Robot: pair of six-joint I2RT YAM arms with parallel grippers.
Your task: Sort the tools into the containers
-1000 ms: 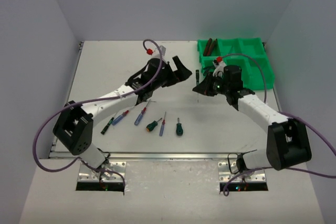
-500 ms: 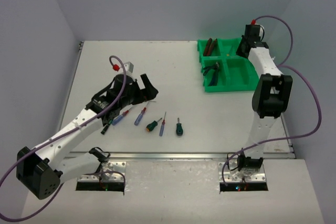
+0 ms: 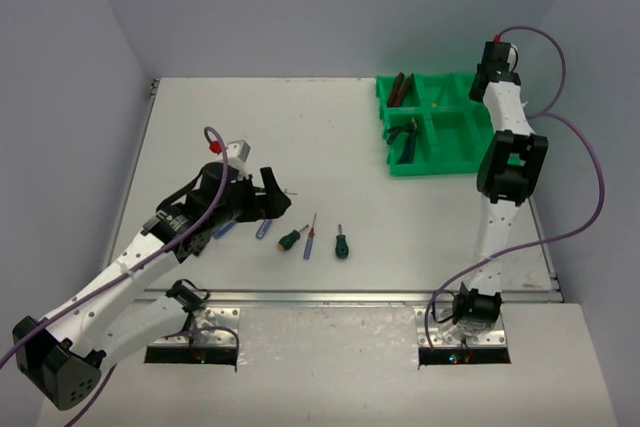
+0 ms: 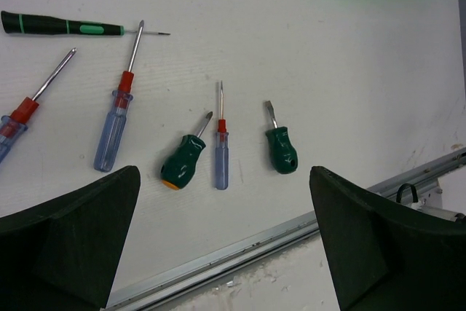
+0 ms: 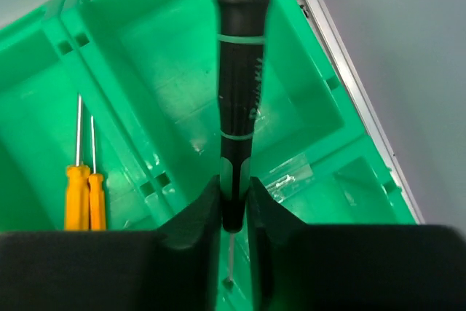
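Over the far right corner of the tray: that's where the right gripper [image 5: 234, 191] hangs, arm stretched way out across the table [image 4: 328, 56]
Right fingers: pressed in close on both sides of a black screwdriver [image 5: 240, 92] with green rings, so it's pinched between them
Black screwdriver: handle points toward the wrist camera, thin shaft runs back down between the fingers, and the whole thing is up in the air over a tray compartment
Green tray [image 3: 450, 165]: sits at the far right of the table, six compartments
Next compartment over: a pair of orange-handled screwdrivers [image 5: 76, 196] lying side by side
Far left compartment: red-and-black pliers [image 3: 400, 87]
Near left compartment: another dark tool [image 3: 405, 137] with some blue on it, can't make out more than that
Left gripper [image 4: 224, 202]: fingers spread wide apart, holding nothing, hovering above the loose tools at the near left of the table
Under it: a stubby green driver with an orange butt [image 4: 182, 164], a slim blue-handled one [image 4: 220, 158] just beside it, and a stubby green flathead [image 4: 281, 149] a bit to the right
Further left: a clear-blue handle with a red collar [image 4: 113, 140], a second like it [image 4: 11, 129] half cut off at the edge, and a black-and-green precision driver [image 4: 51, 25] lying flat
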